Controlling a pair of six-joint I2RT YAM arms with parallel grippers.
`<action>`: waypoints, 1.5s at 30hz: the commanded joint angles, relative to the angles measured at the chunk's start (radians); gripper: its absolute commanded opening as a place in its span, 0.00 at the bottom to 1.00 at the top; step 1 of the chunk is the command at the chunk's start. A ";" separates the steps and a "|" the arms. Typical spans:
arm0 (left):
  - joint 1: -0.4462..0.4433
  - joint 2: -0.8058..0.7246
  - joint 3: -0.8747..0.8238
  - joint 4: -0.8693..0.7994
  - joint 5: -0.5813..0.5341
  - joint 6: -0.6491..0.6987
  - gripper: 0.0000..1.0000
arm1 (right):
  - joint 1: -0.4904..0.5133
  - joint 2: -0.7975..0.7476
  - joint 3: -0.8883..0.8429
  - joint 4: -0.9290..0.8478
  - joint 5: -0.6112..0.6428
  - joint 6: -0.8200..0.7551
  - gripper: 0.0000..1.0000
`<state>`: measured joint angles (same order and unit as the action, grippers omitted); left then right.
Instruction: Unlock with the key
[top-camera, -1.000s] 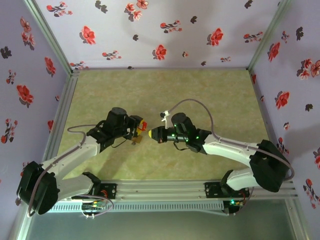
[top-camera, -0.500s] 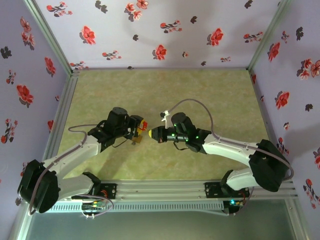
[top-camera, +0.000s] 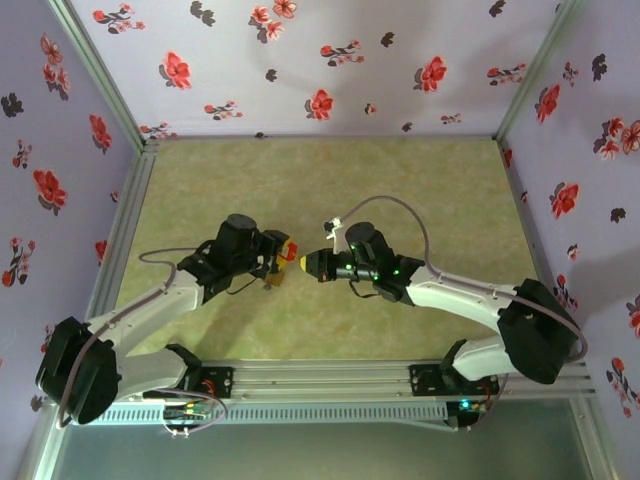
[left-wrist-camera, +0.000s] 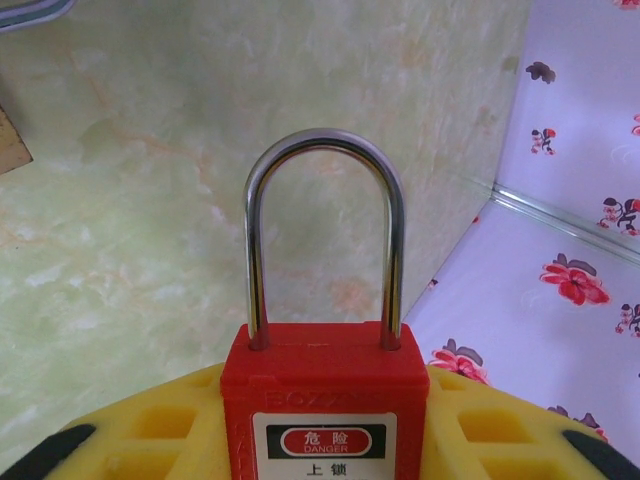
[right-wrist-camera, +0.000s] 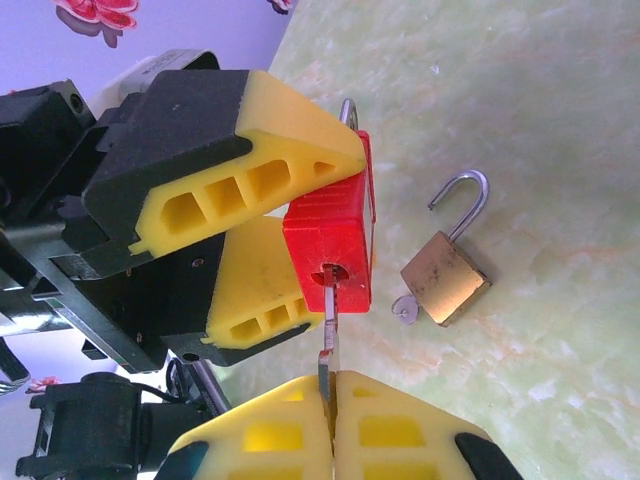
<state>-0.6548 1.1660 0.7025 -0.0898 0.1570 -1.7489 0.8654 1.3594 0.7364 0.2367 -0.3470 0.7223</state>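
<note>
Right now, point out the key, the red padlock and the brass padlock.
key (right-wrist-camera: 327, 355), right wrist view, blade
red padlock (right-wrist-camera: 335, 235), right wrist view, red body
brass padlock (right-wrist-camera: 445, 278), right wrist view, brass body

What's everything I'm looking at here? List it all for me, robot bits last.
red padlock: one, red with silver shackle, held off the table
key: one, dark grey, tip at the red padlock's keyhole
brass padlock: one, brass-yellow, shackle open, lying on the table
table: one, green marbled, under everything
walls: three, lilac with red flowers, around the table
left gripper: one, yellow and black, closed on the red padlock
right gripper: one, yellow and black, shut on the key
</note>
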 joint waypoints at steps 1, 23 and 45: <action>-0.017 0.012 0.051 0.019 0.015 0.031 0.00 | -0.007 0.023 0.000 0.019 -0.017 0.018 0.00; -0.144 0.132 0.191 0.032 -0.014 0.216 0.00 | -0.060 0.075 0.004 0.168 -0.057 0.187 0.00; -0.172 0.106 0.027 0.499 -0.094 0.402 0.00 | -0.211 0.018 -0.214 0.888 -0.042 0.851 0.00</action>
<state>-0.7830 1.2865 0.7708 0.3088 -0.0158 -1.4033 0.6716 1.4044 0.5201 0.9718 -0.4667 1.4448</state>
